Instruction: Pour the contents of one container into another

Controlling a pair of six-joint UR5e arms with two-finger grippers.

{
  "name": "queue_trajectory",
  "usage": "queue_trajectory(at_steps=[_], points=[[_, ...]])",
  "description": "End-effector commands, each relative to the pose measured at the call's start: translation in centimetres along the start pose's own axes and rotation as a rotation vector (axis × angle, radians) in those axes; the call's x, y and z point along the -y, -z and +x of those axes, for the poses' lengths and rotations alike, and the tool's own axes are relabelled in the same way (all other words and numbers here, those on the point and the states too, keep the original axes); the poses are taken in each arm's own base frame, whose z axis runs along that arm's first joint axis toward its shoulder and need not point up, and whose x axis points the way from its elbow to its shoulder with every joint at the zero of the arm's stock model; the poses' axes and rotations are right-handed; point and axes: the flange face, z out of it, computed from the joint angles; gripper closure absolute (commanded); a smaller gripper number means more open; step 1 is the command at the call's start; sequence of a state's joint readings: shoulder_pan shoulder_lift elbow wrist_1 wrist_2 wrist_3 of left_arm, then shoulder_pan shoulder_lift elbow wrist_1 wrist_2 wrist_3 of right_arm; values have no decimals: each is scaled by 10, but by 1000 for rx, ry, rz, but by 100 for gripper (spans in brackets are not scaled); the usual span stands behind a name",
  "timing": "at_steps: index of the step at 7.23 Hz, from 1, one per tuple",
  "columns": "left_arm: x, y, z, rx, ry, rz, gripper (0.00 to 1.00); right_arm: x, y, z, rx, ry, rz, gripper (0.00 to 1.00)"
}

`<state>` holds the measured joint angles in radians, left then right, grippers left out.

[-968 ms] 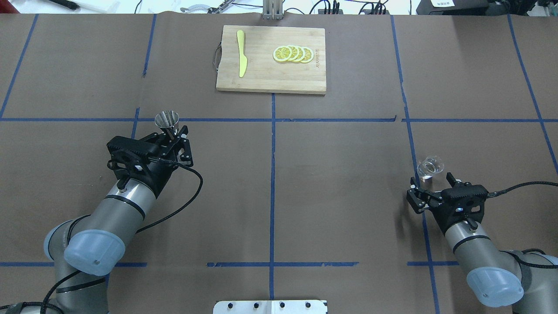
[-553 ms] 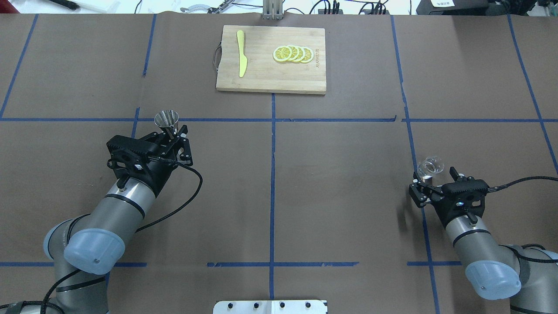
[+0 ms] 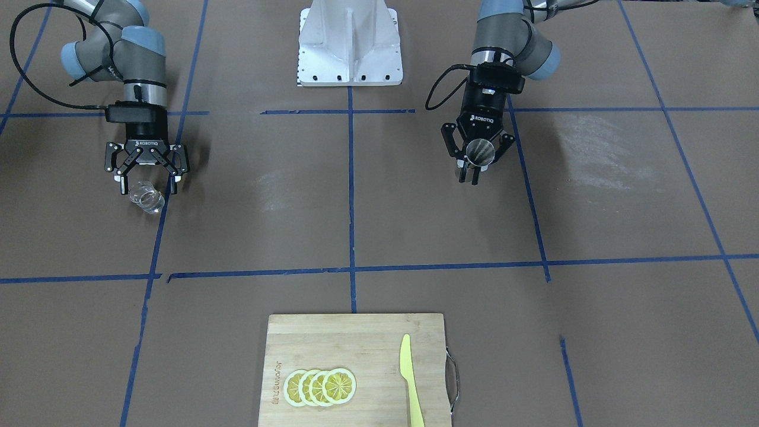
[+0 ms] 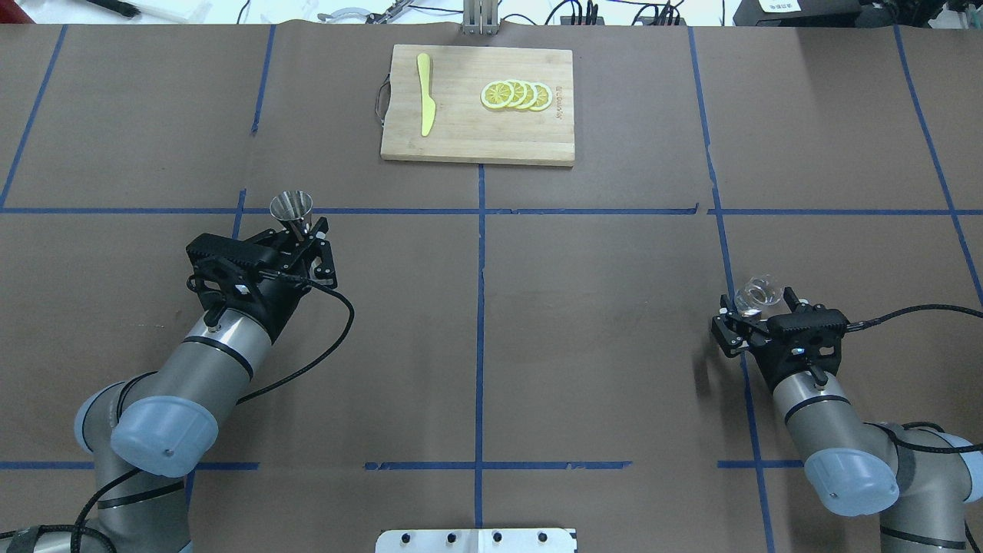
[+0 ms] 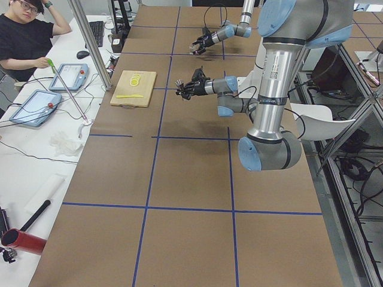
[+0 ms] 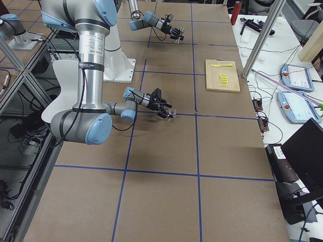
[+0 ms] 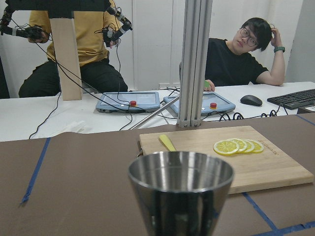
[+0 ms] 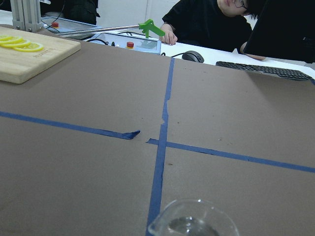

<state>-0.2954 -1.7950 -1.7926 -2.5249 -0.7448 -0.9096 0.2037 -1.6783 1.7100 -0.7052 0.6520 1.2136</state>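
The right end effector (image 3: 147, 187) is hanging wide open, empty, just short of the clear glass cup (image 3: 146, 198) standing on the tabletop (image 4: 599, 307), which is probably light, rigid, slick, breakable, best pinched mid-wall and maybe holding a little clear liquid, while the left end effector (image 4: 305, 230) is clamping the empty-looking steel jigger (image 4: 292, 206) at its waist.

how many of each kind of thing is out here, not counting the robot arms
clear glass cup: 1
steel jigger: 1
wooden cutting board: 1
yellow knife: 1
lemon slices: 4
total: 8
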Motion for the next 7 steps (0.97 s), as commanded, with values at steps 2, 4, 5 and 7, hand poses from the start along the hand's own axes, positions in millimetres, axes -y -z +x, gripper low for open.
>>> queue_trajectory(at_steps=[2, 4, 5, 7], points=[[0, -1, -2, 3, -2, 0, 100, 2, -11, 5, -19, -4, 7, 0], [1, -2, -1, 3, -2, 1, 100, 1, -15, -3, -16, -12, 10, 0], [0, -1, -2, 3, -3, 0, 100, -1, -16, -2, -19, -9, 8, 0], [1, -2, -1, 2, -2, 0, 100, -1, -16, -2, -19, -9, 7, 0]])
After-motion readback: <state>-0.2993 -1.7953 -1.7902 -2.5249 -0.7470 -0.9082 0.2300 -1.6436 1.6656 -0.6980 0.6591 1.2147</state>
